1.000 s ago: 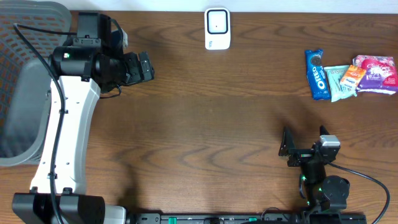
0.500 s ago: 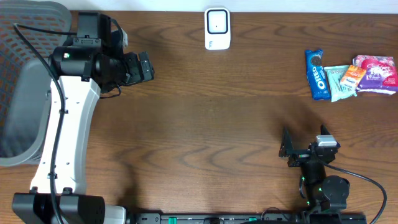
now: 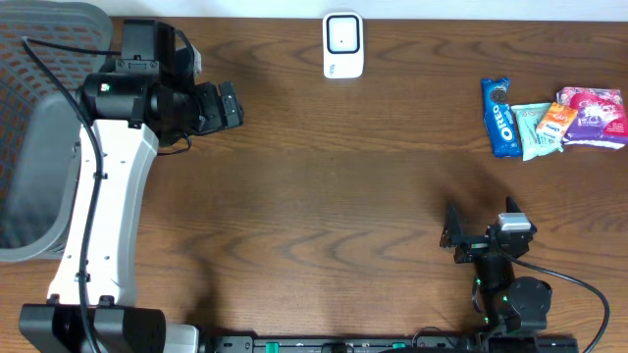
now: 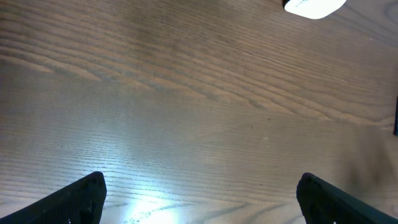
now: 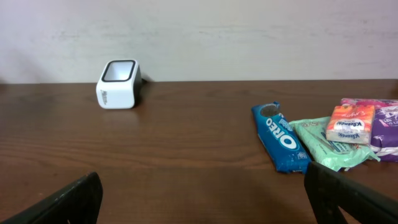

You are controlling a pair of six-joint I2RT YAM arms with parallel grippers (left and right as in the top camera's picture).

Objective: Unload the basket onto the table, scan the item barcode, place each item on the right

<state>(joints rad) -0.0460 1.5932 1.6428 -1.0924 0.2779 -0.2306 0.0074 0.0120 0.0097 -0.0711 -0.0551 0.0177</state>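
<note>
A white barcode scanner (image 3: 342, 44) stands at the table's back middle; the right wrist view has the scanner (image 5: 118, 84) far left, and its edge (image 4: 314, 6) shows at the top of the left wrist view. A blue Oreo pack (image 3: 499, 117) (image 5: 281, 137) lies at the right with a green packet (image 3: 535, 132) (image 5: 326, 144), an orange packet (image 3: 555, 120) (image 5: 350, 123) and a purple bag (image 3: 594, 116) (image 5: 385, 121). My left gripper (image 3: 235, 105) (image 4: 199, 202) hangs open over bare wood at the back left. My right gripper (image 3: 451, 235) (image 5: 202, 199) is open near the front, empty, facing the items.
A grey mesh basket (image 3: 39, 127) stands off the table's left side behind the left arm. A pale wall (image 5: 199, 31) runs behind the table's far edge. The brown wooden table (image 3: 334, 186) lies between both grippers.
</note>
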